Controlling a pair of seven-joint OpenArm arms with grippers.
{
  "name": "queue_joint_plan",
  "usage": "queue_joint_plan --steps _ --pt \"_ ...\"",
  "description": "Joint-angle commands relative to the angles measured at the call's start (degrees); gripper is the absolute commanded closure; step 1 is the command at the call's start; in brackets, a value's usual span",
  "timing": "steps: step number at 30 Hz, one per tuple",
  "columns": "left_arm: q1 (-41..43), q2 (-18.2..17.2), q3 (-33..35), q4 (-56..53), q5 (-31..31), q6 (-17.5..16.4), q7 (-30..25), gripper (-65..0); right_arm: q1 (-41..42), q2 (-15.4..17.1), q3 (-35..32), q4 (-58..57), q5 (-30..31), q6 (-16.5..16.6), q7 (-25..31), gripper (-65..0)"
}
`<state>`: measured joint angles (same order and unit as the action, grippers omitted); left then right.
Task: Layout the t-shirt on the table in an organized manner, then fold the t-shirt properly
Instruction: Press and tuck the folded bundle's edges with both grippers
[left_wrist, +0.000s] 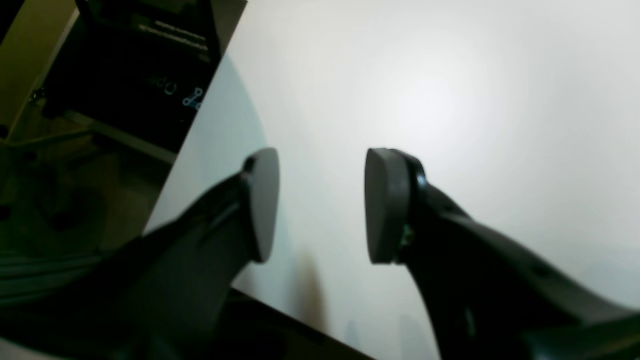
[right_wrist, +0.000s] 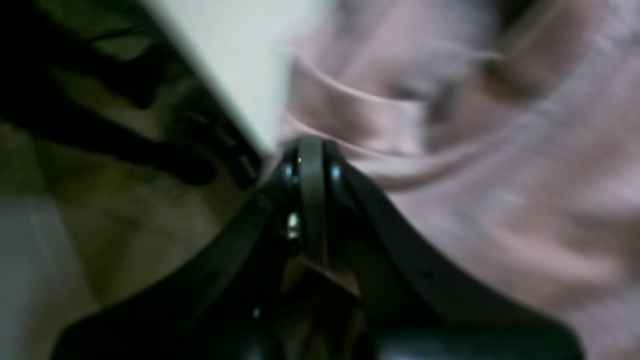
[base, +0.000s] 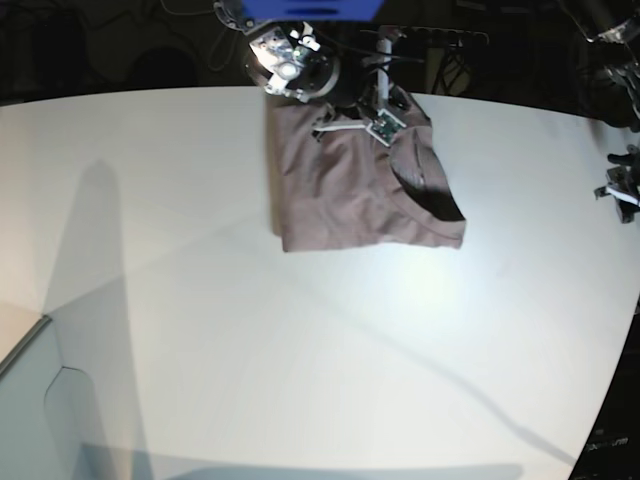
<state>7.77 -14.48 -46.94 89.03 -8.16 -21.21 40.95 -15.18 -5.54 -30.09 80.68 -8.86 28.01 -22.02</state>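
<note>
In the left wrist view, the left gripper (left_wrist: 320, 205) fills the lower half of the frame with its two dark fingers spread apart; the flat grey pads (left_wrist: 385, 205) face each other across a clear gap with nothing between them. Behind them is only the white surface (left_wrist: 450, 100), brightly lit toward the upper right. The surface's edge runs diagonally down the left side, and dark equipment sits beyond it in the upper left corner.

In the right wrist view, which is blurred, the right gripper (right_wrist: 311, 165) sits at centre frame with its fingers pressed together into one narrow grey strip. The t-shirt (right_wrist: 475, 175), pale mauve here, covers the right half of the frame in soft folds and comes right up against the gripper's tip; whether a fold of cloth is caught between the pads cannot be told. A wedge of the white surface shows at top centre, and dark floor and shadowed shapes fill the left.

In the base view, the t-shirt lies in the upper middle of the frame, a bunched, roughly rectangular mauve-brown heap near the far edge of the surface, its neckline curve on the right side. The right arm's end (base: 295, 55) hangs over its top edge. At the right edge of the frame, well apart from the cloth, part of the left arm (base: 620, 185) is visible.
</note>
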Motion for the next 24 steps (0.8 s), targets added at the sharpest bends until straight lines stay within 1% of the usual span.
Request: queue_joint_plan --steps 1,3,6,11,14,19,22,23,24 --pt "-0.4 -1.3 -0.3 0.9 -0.4 0.0 -1.2 -27.2 0.1 -0.9 -2.0 1.1 -0.1 0.1 1.2 0.0" --pt "-0.4 -1.4 -0.3 0.9 -0.4 0.0 -1.2 -27.2 1.2 -0.7 -4.6 1.1 -0.1 0.1 1.2 0.0" --pt "-0.3 -1.4 -0.3 0.8 -0.4 0.0 -1.2 -27.2 1.5 -0.5 -5.3 2.2 -0.1 0.1 1.1 0.0" --pt "-0.4 -1.5 -0.1 -4.8 -0.4 0.0 -1.2 -27.2 0.0 0.7 -1.1 10.2 -0.1 0.1 0.8 0.0" --pt "-0.5 -2.3 0.3 -9.0 -0.4 0.0 -1.2 -27.7 -1.0 1.7 3.8 15.2 -0.1 0.1 0.8 0.0" --pt "-0.5 -3.1 0.3 -12.7 -0.5 0.0 -1.1 -36.1 -0.9 1.5 14.3 16.2 -0.1 0.1 0.7 0.0" --pt "-0.2 -2.8 0.3 -12.7 -0.5 -0.2 -1.1 -37.6 -0.7 0.5 19.8 15.5 -0.1 0.1 0.7 0.0" --pt "-0.1 -2.6 0.3 -12.7 -0.6 -1.5 -1.0 -37.6 -0.7 0.0 21.4 14.9 -0.1 0.1 0.7 0.0" --pt "-0.1 -2.4 0.2 -12.2 -0.6 -3.5 -0.8 -37.5 -0.3 -0.3 22.6 14.6 -0.1 0.1 0.7 0.0"
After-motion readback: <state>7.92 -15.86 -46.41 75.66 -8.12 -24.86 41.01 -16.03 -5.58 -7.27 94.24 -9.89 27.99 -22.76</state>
